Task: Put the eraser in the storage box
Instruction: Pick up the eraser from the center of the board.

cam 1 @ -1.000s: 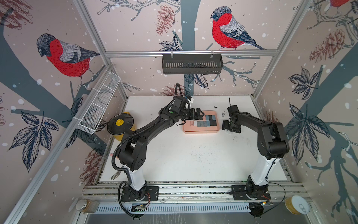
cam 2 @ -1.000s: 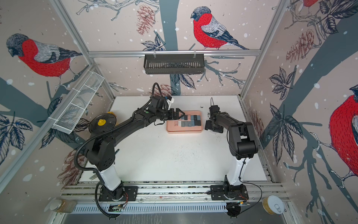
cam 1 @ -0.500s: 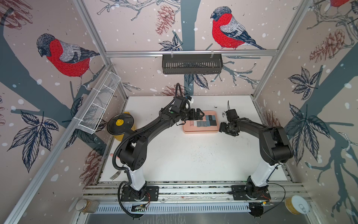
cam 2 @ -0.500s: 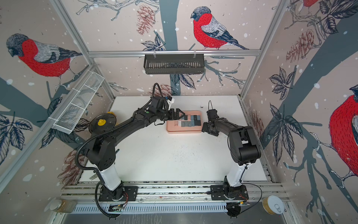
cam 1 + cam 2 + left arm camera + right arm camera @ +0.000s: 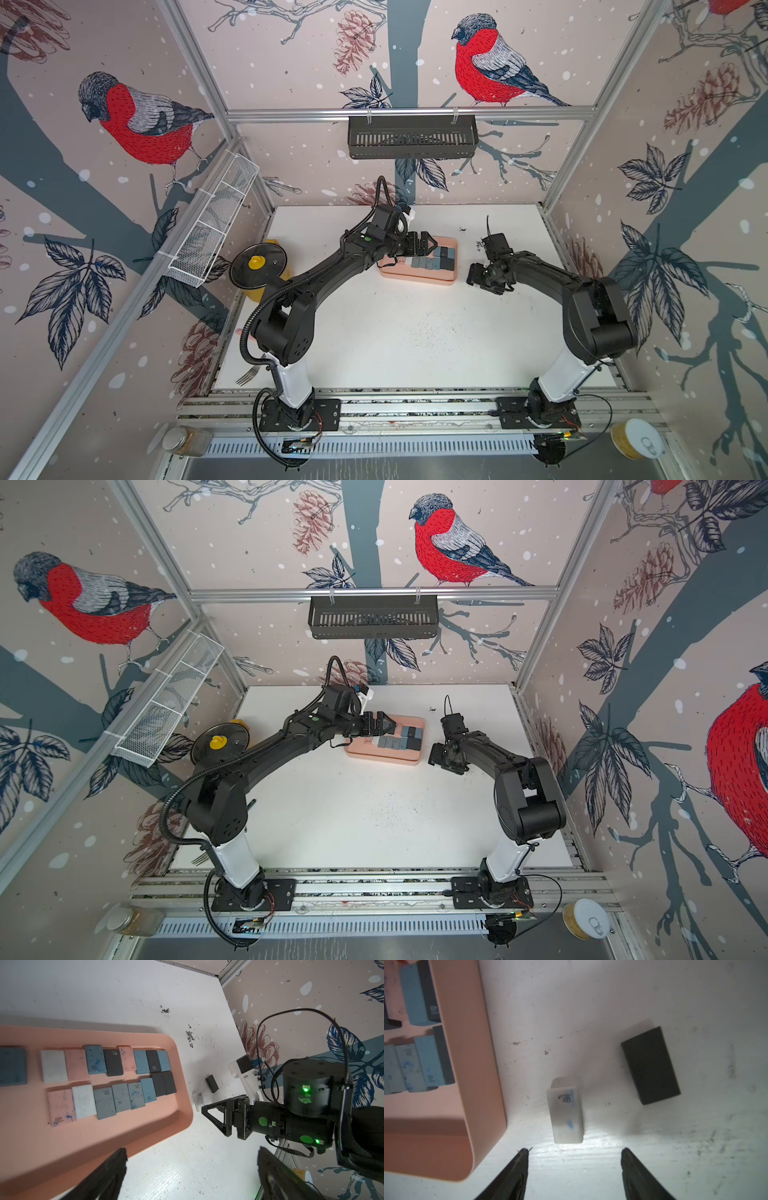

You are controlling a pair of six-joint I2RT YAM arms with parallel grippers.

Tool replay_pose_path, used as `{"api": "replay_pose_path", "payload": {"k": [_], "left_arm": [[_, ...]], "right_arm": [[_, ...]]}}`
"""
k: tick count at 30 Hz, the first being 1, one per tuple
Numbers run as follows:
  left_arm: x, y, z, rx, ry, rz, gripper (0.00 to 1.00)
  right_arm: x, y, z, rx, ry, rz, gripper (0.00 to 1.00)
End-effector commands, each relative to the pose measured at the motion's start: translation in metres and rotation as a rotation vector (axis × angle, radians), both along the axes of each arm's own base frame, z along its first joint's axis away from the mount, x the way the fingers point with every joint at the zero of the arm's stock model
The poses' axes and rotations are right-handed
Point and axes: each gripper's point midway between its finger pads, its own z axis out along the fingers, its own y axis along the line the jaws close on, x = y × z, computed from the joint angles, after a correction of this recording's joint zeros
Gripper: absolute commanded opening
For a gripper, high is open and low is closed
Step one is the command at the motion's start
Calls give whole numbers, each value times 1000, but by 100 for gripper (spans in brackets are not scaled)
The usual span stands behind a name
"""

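Observation:
The storage box (image 5: 415, 277) (image 5: 382, 759) is a salmon-pink tray at the table's middle back, and several erasers lie in rows inside it. Two erasers lie on the table just right of it: a white eraser (image 5: 565, 1113) (image 5: 198, 1100) marked 4B and a black eraser (image 5: 651, 1066) (image 5: 212, 1083). My right gripper (image 5: 575, 1150) (image 5: 473, 276) is open and low beside the box's right rim (image 5: 473, 1064). The white eraser sits just beyond its fingertips, untouched. Over the box's left end hovers my left gripper (image 5: 192, 1150) (image 5: 430, 245), open and empty.
A black slotted basket (image 5: 411, 137) hangs on the back rail and a white wire basket (image 5: 212, 224) on the left wall. A black lid with a yellow knob (image 5: 257, 264) stands at the left edge, a fork (image 5: 249, 374) at front left. Dark crumbs (image 5: 190, 1035) dot the table.
My right gripper has moved left toward the box's right side and its jaws have narrowed somewhat. The left arm has stayed put.

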Motion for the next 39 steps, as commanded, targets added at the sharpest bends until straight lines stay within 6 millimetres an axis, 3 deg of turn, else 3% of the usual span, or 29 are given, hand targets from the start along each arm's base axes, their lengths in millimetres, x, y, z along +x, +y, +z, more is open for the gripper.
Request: {"api": "replay_pose_path", "payload": {"k": [1, 6, 12, 16, 19, 21, 23, 25, 31, 35, 39], "left_arm": [[3, 1, 8, -8, -30, -3, 97], [6, 4, 8, -11, -27, 4, 97], [16, 16, 8, -41, -3, 29, 97], [24, 28, 12, -57, 3, 54, 97], [32, 42, 19, -61, -5, 87, 97], [37, 54, 24, -59, -18, 117, 97], [41, 61, 27, -62, -24, 133, 98], [42, 63, 27, -72, -17, 135, 97], [41, 64, 27, -74, -18, 137, 98], [41, 63, 25, -79, -12, 133, 97], [41, 61, 23, -82, -2, 127, 97]], "right_arm": [[5, -4, -12, -73, 22, 24, 66], [14, 3, -32, -106, 52, 28, 60], [10, 6, -40, -208, 68, 31, 33], [14, 6, -18, -236, 26, 10, 17], [28, 14, 20, -212, -45, 0, 12], [37, 22, 48, -210, -89, 9, 13], [44, 25, 64, -223, -104, 19, 16], [43, 21, 64, -250, -94, 31, 31], [11, 5, 20, -225, -23, 79, 57], [-11, 6, -4, -203, 12, 135, 62], [-18, 11, -22, -198, 38, 180, 63]]}}
